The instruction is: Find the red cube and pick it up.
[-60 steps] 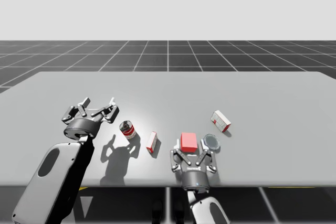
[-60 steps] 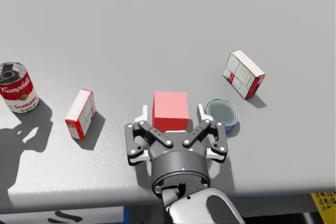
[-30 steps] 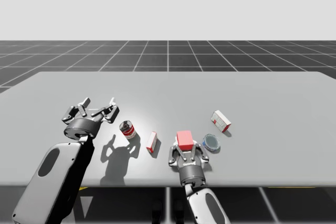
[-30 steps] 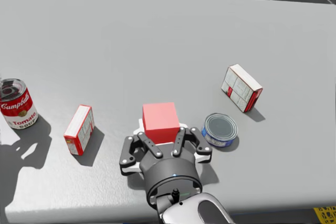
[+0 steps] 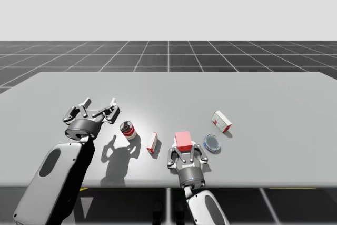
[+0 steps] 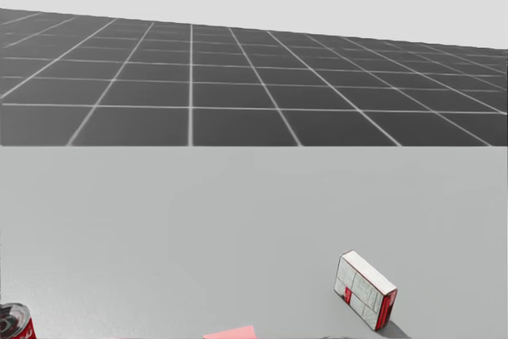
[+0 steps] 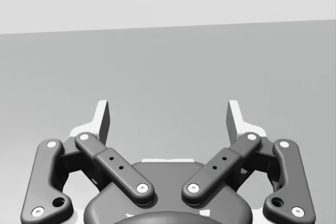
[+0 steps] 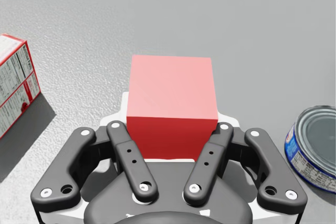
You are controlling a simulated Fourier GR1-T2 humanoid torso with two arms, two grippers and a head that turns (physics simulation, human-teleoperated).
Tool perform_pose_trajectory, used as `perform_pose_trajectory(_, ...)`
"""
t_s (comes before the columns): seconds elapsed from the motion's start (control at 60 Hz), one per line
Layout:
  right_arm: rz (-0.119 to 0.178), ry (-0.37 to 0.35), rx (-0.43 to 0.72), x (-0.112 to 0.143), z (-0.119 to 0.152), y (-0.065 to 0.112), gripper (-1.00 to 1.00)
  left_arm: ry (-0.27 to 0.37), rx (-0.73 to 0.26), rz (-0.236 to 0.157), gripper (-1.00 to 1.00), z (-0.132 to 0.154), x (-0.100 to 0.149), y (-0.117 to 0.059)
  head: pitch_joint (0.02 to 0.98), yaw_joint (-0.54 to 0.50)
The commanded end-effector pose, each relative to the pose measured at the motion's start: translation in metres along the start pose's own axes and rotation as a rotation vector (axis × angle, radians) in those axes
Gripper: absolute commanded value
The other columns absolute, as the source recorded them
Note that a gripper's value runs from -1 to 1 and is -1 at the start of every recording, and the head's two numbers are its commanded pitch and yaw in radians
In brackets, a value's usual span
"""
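Red cube (image 8: 172,103) held in the right gripper (image 8: 172,127), near the near edge of the table (image 5: 263,93), about midway along it. The two fingers are closed against opposite side faces of the cube, one pad on each, so the gripper pinches it squarely. The cube's near face sits deep between the finger linkages. Whether the cube rests on the table or hangs just clear of it cannot be told.

The cube appears rigid, with flat, matte, sharp-edged faces, and it is probably light for its bulk. Such a body should neither deform nor crack under pressure. Its flat parallel sides suit a two-finger pinch. The best hold is judged to be at the middle of two opposite faces, as here, so that it does not pivot about the pads.

A flat blue can (image 8: 314,148) lies just beside the gripper on the right. A small white-and-red box (image 8: 13,85) lies to its left. A larger white-and-red box (image 5: 221,121) lies farther off to the right, and a red-and-white can (image 5: 128,130) stands to the left.

The left gripper (image 7: 168,121) hovers over the left of the table with fingers spread and nothing between them.
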Motion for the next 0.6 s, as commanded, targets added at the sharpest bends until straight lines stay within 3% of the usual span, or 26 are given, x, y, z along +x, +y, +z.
perform_pose_trajectory(0.017,-0.024,0.025,-0.114,-0.004,0.000,-0.011,1.00,0.001,0.001,0.000,-1.00,0.000,0.000,0.001,0.436,-0.17)
perform_pose_trajectory(0.3,-0.004,-0.098,-0.113,0.036,0.013,-0.022,1.00,0.002,0.000,0.008,-1.00,0.001,0.000,0.000,0.438,-0.17)
perform_pose_trajectory(0.6,-0.034,-0.257,-0.131,0.096,0.028,-0.036,1.00,0.002,0.000,0.013,-1.00,0.002,0.001,0.001,0.430,-0.17)
